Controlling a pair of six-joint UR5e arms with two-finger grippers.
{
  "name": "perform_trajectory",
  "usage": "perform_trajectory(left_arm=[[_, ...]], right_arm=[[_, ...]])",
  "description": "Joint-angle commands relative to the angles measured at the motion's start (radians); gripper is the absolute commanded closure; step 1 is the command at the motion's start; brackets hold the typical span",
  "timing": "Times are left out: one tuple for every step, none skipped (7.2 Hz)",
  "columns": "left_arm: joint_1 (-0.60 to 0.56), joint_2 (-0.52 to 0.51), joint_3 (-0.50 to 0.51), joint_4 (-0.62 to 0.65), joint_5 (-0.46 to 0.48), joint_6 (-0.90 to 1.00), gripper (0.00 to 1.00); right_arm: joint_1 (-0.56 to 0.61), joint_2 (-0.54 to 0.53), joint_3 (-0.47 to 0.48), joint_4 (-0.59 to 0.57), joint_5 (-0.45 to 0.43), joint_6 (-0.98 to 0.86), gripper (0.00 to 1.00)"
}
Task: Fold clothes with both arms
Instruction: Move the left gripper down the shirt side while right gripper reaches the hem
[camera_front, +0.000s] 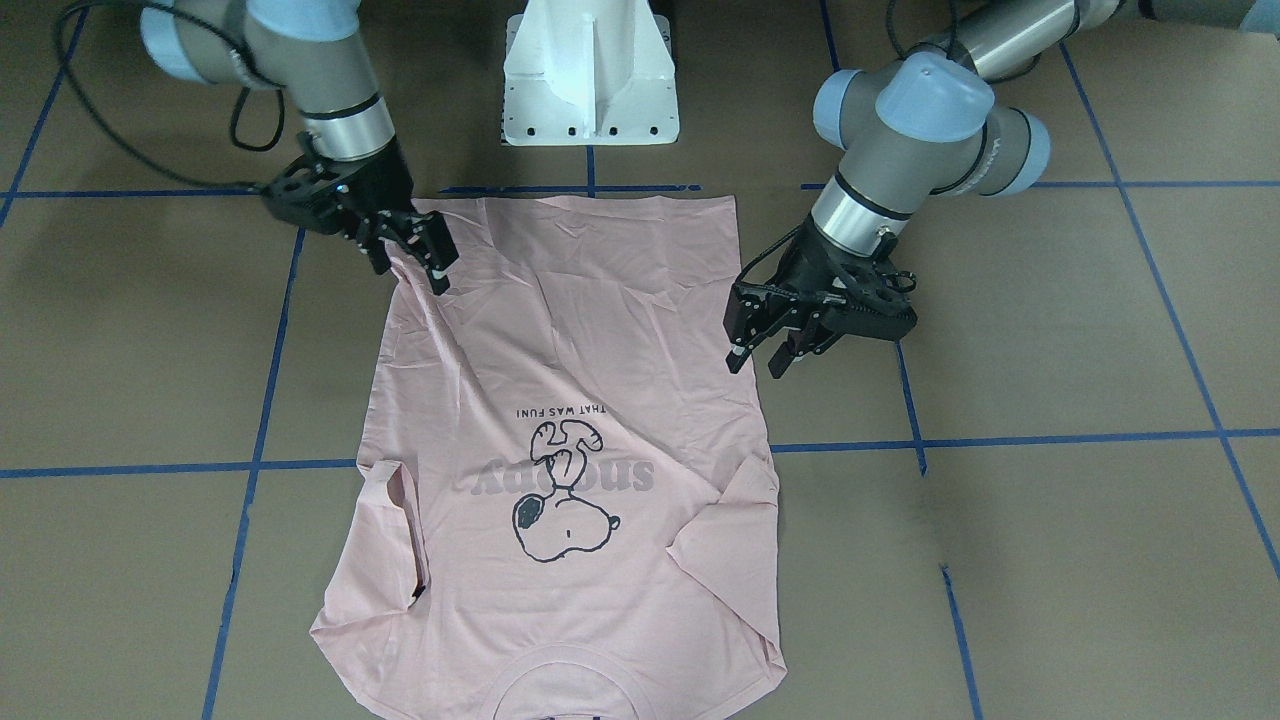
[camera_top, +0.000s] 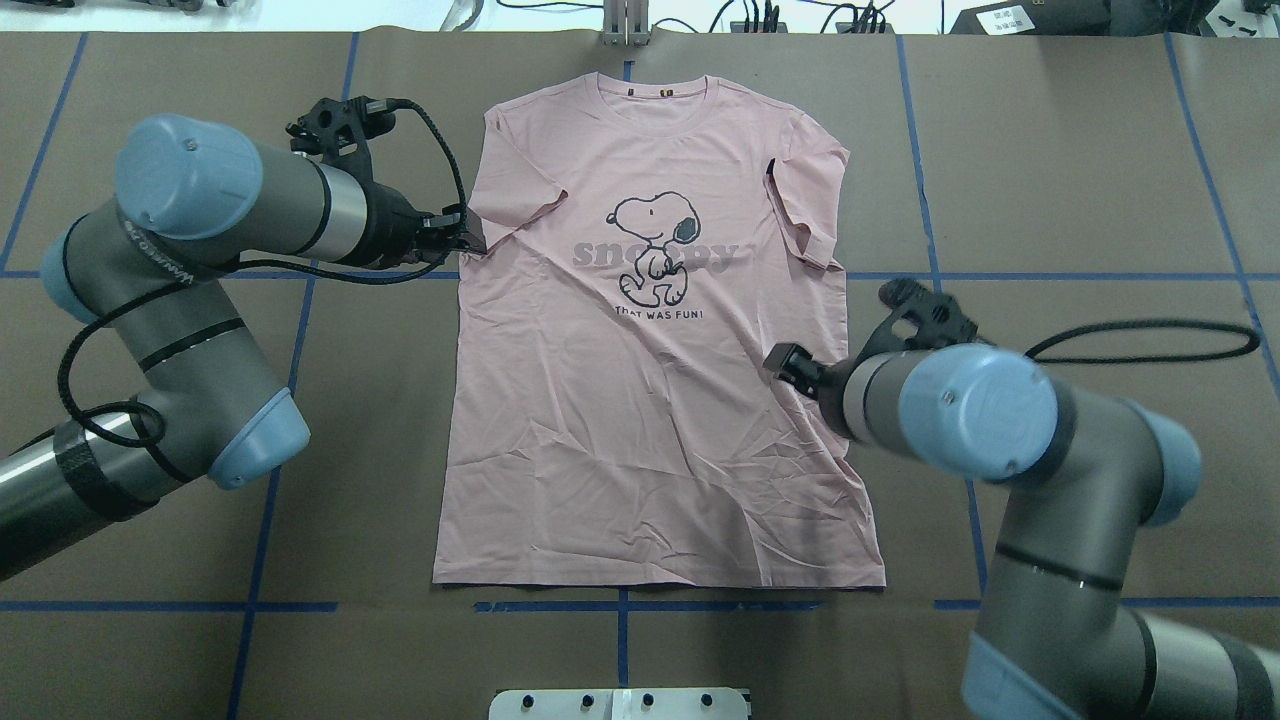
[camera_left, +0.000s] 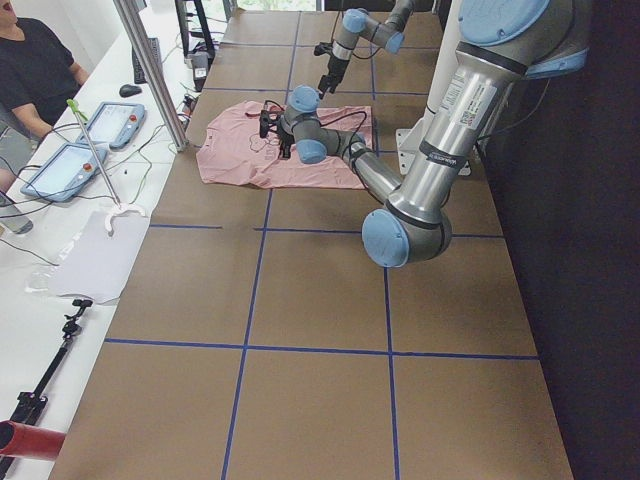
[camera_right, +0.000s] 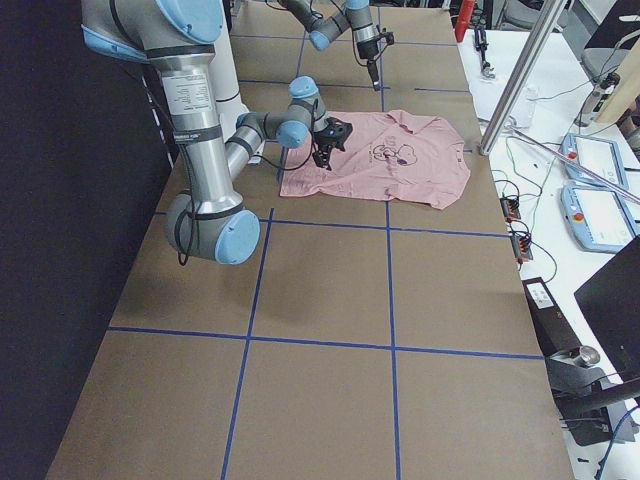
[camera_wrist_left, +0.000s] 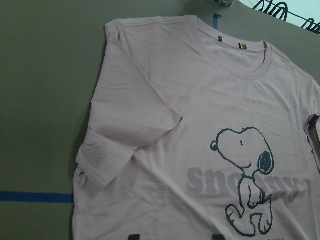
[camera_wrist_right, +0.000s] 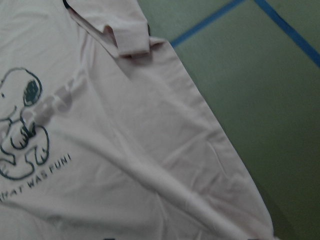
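The pale pink T-shirt (camera_front: 570, 330) (camera_top: 650, 430) lies flat on the brown table, Snoopy print up, its collar away from the robot and both sleeves folded inward. My left gripper (camera_front: 757, 362) (camera_top: 468, 240) hovers open beside the shirt's left edge near the sleeve. Its fingertips (camera_wrist_left: 132, 236) show spread at the bottom of the left wrist view, over the shirt (camera_wrist_left: 210, 100). My right gripper (camera_front: 410, 265) (camera_top: 785, 362) moves above the shirt's right edge, fingers apart over the fabric. The blurred right wrist view shows that edge of the shirt (camera_wrist_right: 125, 125).
The white pedestal base (camera_front: 590, 80) stands just behind the hem. Blue tape lines (camera_top: 250, 606) grid the table. A side bench with tablets (camera_left: 60, 165), a metal post (camera_left: 150, 70) and a seated person (camera_left: 30, 60) lies beyond the collar end.
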Motion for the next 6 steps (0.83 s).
perform_trajectory(left_arm=[[-0.001,0.025,-0.015,-0.005,-0.006,-0.004,0.41],[-0.001,0.024,-0.007,-0.007,-0.004,-0.007,0.41],[0.001,0.024,-0.007,-0.007,-0.004,-0.01,0.4],[0.001,0.024,-0.008,-0.007,-0.004,-0.012,0.4],[0.001,0.024,-0.007,-0.007,-0.004,-0.012,0.39],[0.004,0.021,-0.007,-0.007,-0.004,-0.013,0.39]], right_arm=[[-0.174,-0.01,0.046,-0.152,-0.107,0.154,0.13],[-0.198,-0.019,0.045,-0.195,-0.11,0.212,0.18],[-0.215,-0.047,0.043,-0.196,-0.107,0.229,0.21],[-0.221,-0.074,0.043,-0.197,-0.104,0.232,0.23],[-0.226,-0.102,0.042,-0.197,-0.102,0.232,0.25],[-0.235,-0.122,0.04,-0.196,-0.102,0.235,0.26]])
